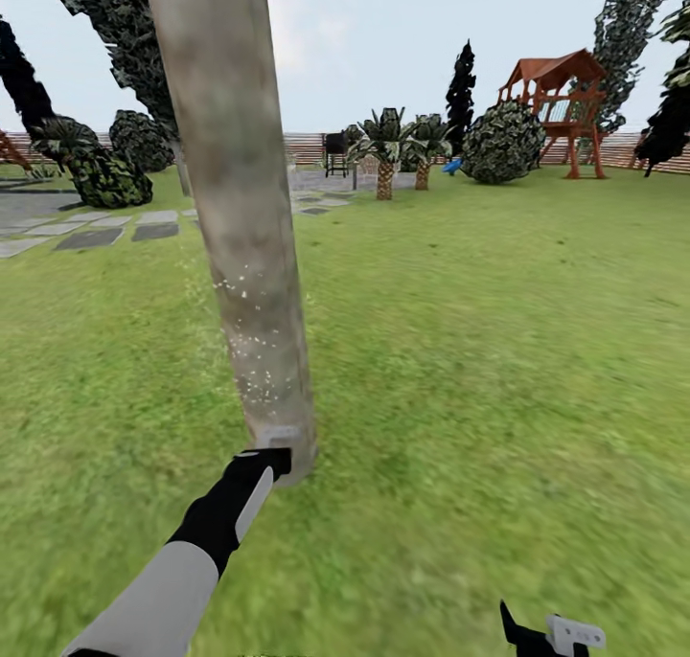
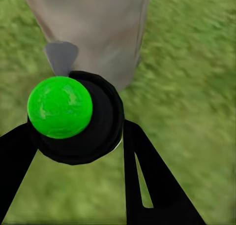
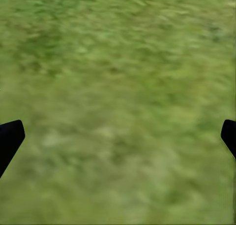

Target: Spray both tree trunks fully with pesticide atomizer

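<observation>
Outdoors, green grass (image 1: 498, 370) is spreading back to a slatted wooden fence (image 1: 307, 147), with grey stepping stones (image 1: 91, 238), round bushes (image 1: 503, 142), small palms (image 1: 385, 149) and a red-roofed wooden play tower (image 1: 565, 101) standing along the far side. Up close, the left gripper (image 2: 78, 151) is clamping the pesticide atomizer (image 2: 73, 117) just before the base of the thick tree trunk (image 1: 240, 216), where whitish pesticide specks (image 1: 254, 351) are dotting the bark. Lower down, the right gripper (image 3: 118, 131) is hanging over bare grass with its fingers spread wide, holding nothing.

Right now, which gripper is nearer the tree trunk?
Left. The left gripper, holding the pesticide atomizer, sits right at the base of the tree trunk. The right gripper hangs over grass, well off to the trunk's right.
</observation>
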You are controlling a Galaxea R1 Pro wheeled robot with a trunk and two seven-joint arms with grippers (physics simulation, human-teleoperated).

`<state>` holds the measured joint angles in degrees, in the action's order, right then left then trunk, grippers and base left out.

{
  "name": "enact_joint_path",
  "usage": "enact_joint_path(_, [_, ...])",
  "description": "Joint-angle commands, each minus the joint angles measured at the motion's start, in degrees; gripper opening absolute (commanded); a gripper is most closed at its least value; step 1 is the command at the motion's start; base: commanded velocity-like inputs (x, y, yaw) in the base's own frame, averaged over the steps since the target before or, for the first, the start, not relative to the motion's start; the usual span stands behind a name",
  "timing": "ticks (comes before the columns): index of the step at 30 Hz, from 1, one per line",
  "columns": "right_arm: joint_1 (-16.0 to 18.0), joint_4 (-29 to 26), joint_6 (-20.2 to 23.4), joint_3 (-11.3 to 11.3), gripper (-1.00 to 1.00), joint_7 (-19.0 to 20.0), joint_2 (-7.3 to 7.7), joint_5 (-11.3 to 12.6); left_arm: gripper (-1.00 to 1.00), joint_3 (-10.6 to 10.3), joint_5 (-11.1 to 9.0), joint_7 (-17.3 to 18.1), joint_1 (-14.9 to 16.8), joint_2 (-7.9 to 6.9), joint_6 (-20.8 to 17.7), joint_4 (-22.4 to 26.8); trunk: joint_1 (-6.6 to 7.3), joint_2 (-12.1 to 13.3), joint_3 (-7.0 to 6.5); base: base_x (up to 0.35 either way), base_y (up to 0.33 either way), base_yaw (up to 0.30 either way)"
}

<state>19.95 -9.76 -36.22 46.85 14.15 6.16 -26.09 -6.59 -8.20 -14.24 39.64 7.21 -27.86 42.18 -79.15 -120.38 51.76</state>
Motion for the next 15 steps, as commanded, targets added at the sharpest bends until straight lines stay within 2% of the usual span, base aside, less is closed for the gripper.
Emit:
enact_joint_path(1, [0.00,0.00,-0.03,-0.01,1.00,0.00,0.09,-0.01,-1.00,0.00,0.02,0.00,0.00,0.01,0.00,0.00,0.00,0.00,0.00,0.000,-0.276,0.278])
enact_joint_path(4, [0.00,0.00,-0.08,0.00,1.00,0.00,0.17,-0.01,-1.00,0.00,0.02,0.00,0.00,0.01,0.00,0.00,0.00,0.00,0.00,0.000,-0.276,0.227])
enact_joint_path(8, [0.00,0.00,-0.08,0.00,1.00,0.00,0.74,-0.01,-1.00,0.00,0.02,0.00,0.00,0.00,0.00,0.00,0.00,0.00,0.00,0.000,-0.276,0.022])
enact_joint_path(15, [0.00,0.00,-0.08,0.00,1.00,0.00,0.82,-0.01,-1.00,-0.07,-0.06,0.00,0.00,0.09,0.07,0.00,0.00,0.00,0.00,0.000,-0.276,0.011])
